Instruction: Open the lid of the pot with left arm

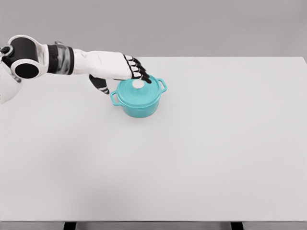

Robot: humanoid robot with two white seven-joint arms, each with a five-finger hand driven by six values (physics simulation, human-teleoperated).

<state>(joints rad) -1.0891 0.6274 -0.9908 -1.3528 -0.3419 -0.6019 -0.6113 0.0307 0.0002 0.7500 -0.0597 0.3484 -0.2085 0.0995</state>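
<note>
table (192,167) | left hand (125,68) over lid (136,91) | fingers (140,72) at knob (138,84)

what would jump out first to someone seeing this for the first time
The teal pot, left of centre toward the back of the white table, with its lid on. Next, the left hand, reaching in from the upper left, its dark fingers over the lid's white knob.

A plain grey wall (192,26) behind a white table (192,163) — soft, even light.
</note>
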